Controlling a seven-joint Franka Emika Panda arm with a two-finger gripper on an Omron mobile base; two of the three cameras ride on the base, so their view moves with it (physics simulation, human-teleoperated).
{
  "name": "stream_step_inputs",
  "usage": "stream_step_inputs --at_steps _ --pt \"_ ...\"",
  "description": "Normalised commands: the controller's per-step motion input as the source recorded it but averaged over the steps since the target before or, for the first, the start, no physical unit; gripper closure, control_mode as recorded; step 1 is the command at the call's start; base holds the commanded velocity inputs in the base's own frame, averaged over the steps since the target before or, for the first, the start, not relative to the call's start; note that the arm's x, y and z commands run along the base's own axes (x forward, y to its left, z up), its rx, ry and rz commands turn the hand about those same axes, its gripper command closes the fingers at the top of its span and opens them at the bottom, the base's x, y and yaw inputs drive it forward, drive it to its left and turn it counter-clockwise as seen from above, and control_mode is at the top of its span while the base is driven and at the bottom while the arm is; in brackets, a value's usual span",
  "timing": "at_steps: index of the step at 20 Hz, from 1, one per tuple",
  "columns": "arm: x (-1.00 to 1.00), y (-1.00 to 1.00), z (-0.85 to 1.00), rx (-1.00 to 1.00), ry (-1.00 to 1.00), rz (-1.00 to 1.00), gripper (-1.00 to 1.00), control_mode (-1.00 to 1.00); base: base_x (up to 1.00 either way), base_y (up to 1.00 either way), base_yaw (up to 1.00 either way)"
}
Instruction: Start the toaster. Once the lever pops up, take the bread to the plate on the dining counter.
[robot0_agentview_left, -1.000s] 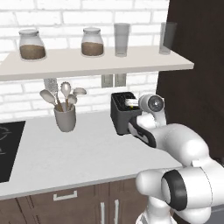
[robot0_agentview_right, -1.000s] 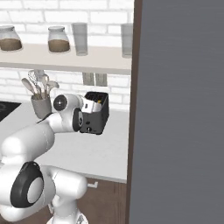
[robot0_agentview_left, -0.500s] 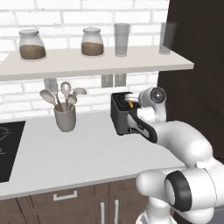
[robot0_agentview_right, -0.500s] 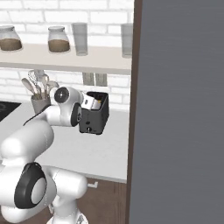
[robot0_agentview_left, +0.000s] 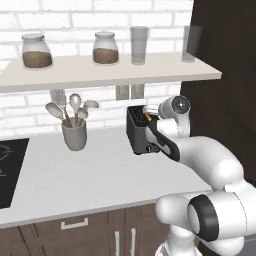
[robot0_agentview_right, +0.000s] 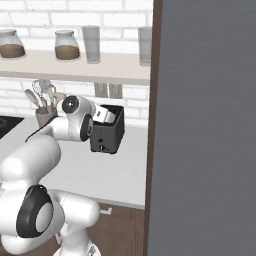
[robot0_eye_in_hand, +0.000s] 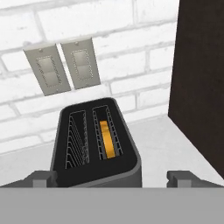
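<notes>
The dark grey toaster (robot0_eye_in_hand: 97, 164) stands on the light grey worktop against the brick wall, also seen from the base cameras (robot0_agentview_left: 136, 136) (robot0_agentview_right: 108, 137). The bread (robot0_eye_in_hand: 106, 139), a golden slice, sits deep in its right-hand slot; the left-hand slot is empty. My gripper (robot0_eye_in_hand: 112, 179) hovers just above and in front of the toaster's top, open, its fingertips (robot0_eye_in_hand: 42, 178) spread wider than the toaster body and holding nothing. From the base cameras the hand (robot0_agentview_left: 149, 120) (robot0_agentview_right: 102, 116) sits over the toaster's top. The plate and the dining counter are out of view.
A tall dark cabinet panel (robot0_agentview_left: 225, 85) rises close to the toaster's right. A grey utensil pot (robot0_agentview_left: 74, 135) stands to its left and a black cooktop (robot0_agentview_left: 10, 170) farther left. A shelf (robot0_agentview_left: 110, 72) with jars and glasses hangs overhead; wall outlets (robot0_eye_in_hand: 63, 65) are behind.
The hand has risen a little from the toaster's slots to just above its top. The jaws stayed open and the toaster has not moved.
</notes>
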Motion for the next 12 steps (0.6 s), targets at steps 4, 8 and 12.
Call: stream_step_inputs --at_steps 4,8,12 --pt "0.00 0.00 0.00 0.00 0.00 0.00 -1.00 -1.00 0.00 0.00 0.00" --pt "0.00 0.00 0.00 0.00 0.00 0.00 -1.00 -1.00 0.00 0.00 0.00" --pt "0.00 0.00 0.00 0.00 0.00 0.00 -1.00 -1.00 0.00 0.00 0.00"
